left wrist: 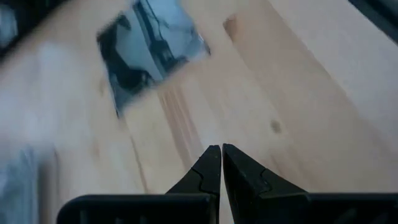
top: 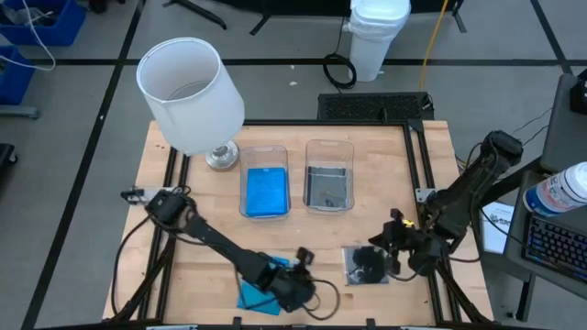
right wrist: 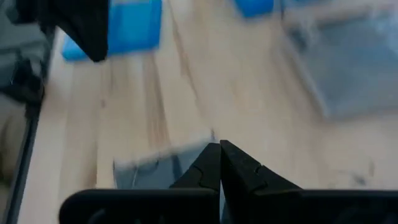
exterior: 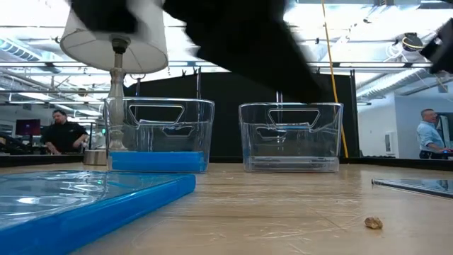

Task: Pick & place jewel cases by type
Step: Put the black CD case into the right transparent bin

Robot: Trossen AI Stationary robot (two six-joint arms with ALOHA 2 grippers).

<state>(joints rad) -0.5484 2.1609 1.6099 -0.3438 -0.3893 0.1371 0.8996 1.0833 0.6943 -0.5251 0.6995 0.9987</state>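
Nearest the low camera, we saw a bright blue flat plastic jewel case lying on the wooden tabletop at its front edge. From above, the left pincer hovered just beside that case's right side, its fingers pressed together with nothing between them.

Further right along the front edge lay a dark grey smoky translucent jewel case, flat on the wood. The right pincer sat just beside its right side, fingers together and empty; whether they touched the case we could not tell.

Behind these, toward the middle of the tabletop, two clear rectangular plastic tubs stood side by side, slightly apart. The left tub held blue jewel cases on its floor, and the right tub held dark grey cases.

A white-shaded table lamp stood at the back left, its round metal base just beside the left tub. A small brown crumb lay on the wood. Two people showed in the room beyond.
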